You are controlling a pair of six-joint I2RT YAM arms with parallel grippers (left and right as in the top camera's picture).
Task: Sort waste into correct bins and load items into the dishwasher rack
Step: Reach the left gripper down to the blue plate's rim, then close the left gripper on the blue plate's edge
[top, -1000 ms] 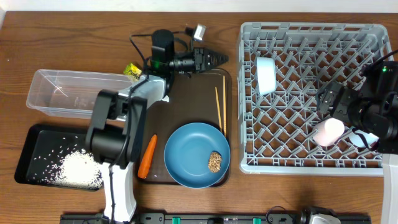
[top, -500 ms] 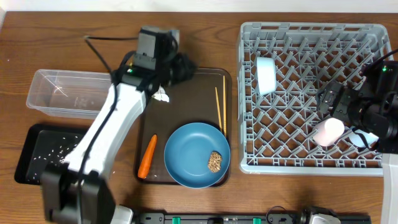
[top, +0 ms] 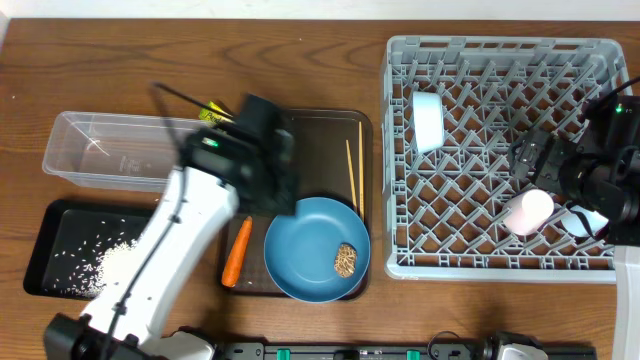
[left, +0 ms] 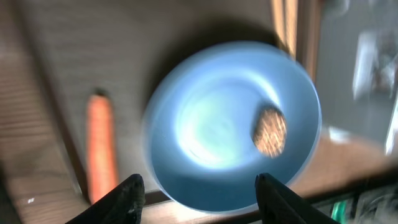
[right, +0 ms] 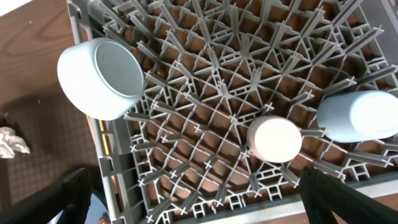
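At the far left, the shallow black rectangular tray (top: 45, 215) holds the white rice grains (top: 100, 268), so that piece of waste looks sorted. Behind it the clear rectangular plastic tub (top: 110, 150) appears to hold nothing. The yellow-green snack wrapper (top: 212, 110) lies on the worktop (top: 100, 70) just beside the tub's right end.

Next comes the dark-brown serving tray (top: 320, 150). The orange carrot (top: 237, 250) lies along its left edge, just beside the large blue plate (top: 305, 250). The left tool (left: 200, 199) hangs over the plate, its fingers moderately apart with nothing between them. The small brown food lump (top: 346, 260) sits on the plate's right side. The thin wooden chopsticks (top: 353, 175) lie above the plate, near the tray's right edge. The wrapper's crumpled white end (right: 11, 142) shows only in the right wrist view, resting on this tray.

To the right, the large square grey plastic rack (top: 500, 45) already carries the small white bowl (top: 428, 120), the pink cup (top: 528, 212) and the light-blue cup (right: 364, 115). The right tool (right: 194, 186) hovers over the rack, spread wide and empty.

I judge the job roughly half done. Carrot, wrapper and lump need binning; plate and chopsticks need racking.
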